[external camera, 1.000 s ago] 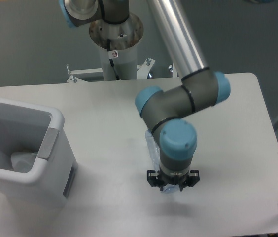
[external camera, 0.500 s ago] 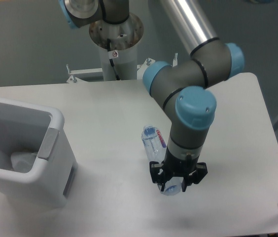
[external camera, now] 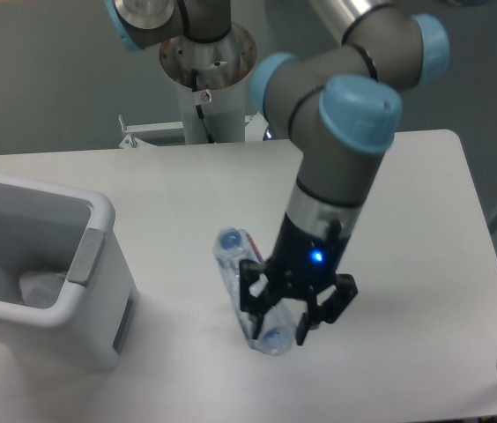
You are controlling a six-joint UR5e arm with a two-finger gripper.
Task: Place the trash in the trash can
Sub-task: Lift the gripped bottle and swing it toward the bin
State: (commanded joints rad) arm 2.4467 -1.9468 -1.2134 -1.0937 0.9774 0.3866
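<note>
- Trash can (external camera: 99,264) at the surface's (external camera: 178,194) left edge, white carton (external camera: 41,285) inside.
- Bottle (external camera: 244,291) mid-surface, tilted, blue cap (external camera: 227,239) uppermost.
- Tool (external camera: 285,328) pinching bottle's lower end; off-centre grip, bottle may swing or slip in transit.

My only view looks down from high, probably the table's (external camera: 169,203) near edge, toward the far arm base (external camera: 206,62).

No legible text anywhere; print on the bottle (external camera: 247,295) label too blurred.
</note>
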